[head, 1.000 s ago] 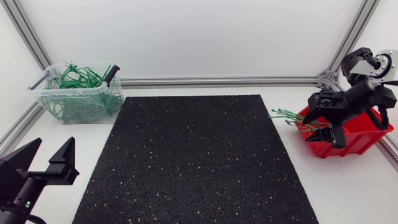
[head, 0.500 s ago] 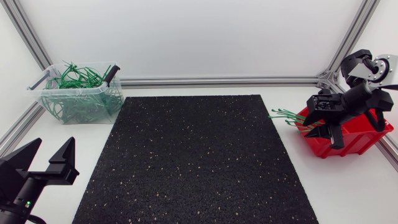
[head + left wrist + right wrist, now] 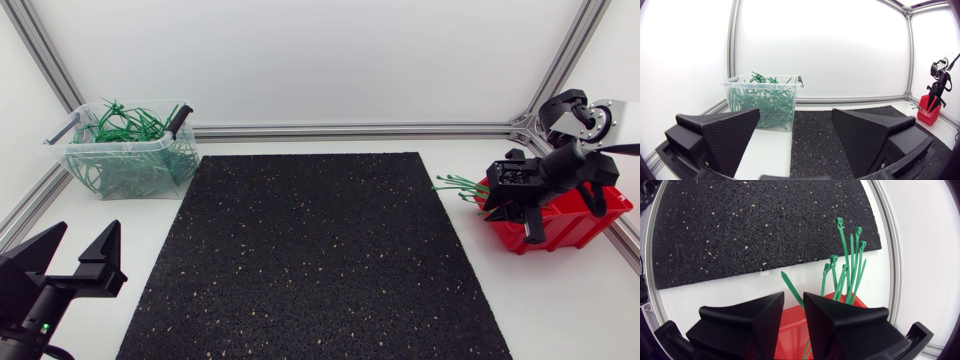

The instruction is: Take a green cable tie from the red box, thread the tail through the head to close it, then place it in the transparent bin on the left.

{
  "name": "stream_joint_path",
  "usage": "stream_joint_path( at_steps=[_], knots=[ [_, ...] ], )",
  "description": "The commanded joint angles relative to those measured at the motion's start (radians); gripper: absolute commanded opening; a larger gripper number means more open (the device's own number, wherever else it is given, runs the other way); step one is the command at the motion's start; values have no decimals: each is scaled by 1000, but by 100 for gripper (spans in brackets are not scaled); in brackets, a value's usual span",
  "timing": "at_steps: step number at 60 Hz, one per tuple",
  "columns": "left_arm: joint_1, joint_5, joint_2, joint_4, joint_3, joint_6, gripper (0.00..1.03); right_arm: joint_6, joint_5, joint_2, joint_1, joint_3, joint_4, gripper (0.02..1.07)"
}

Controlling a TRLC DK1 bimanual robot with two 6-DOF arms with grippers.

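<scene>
**Tool state.** The right tool [image 3: 794,305] hangs over the red box [image 3: 570,230] at the right edge of the counter [image 3: 560,300]. Its fingers are drawn nearly together on one green cable tie [image 3: 790,286], which runs through the narrow slot between them; its pointed tail juts out ahead of the tool. The left tool [image 3: 796,114] sits at the near left with its fingers wide apart and nothing between them.

**Task items.** The spare ties [image 3: 850,265] fan out of the box over its left rim, heads toward the black mat [image 3: 310,260]. The transparent bin [image 3: 165,172], far left, holds a heap of looped ties.

**Handling.** Judge the tie as very light, slick and springy: stiff enough to keep a line, yet prone to twisting or slipping under a loose pinch. Hold it flat across the strap, close to the head, leaving the tail free for threading.

**Not visible.**
- The pad contact inside the slot.
- The held tie's head, which is hidden beneath the tool.
- The box interior, which the arm covers in the head view.
</scene>
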Motion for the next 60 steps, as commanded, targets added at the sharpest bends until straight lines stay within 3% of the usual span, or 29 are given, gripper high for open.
stream_joint_path(
  at_steps=[1,9,35,48,60],
  knots=[
    [-7,-3,-4,-23,-39,-19,100,-27,7,19,7,-21,6,23],
    [-7,-3,-4,-23,-39,-19,100,-35,17,26,8,-19,12,15],
    [-15,-5,-4,-25,-39,-19,100,-19,-9,-68,21,13,-26,8],
    [-12,-3,-6,-23,-39,-18,100,18,-78,-178,21,85,-95,8],
    [-13,-3,-6,-22,-39,-19,100,130,-234,-252,24,237,-221,8]
  ],
)
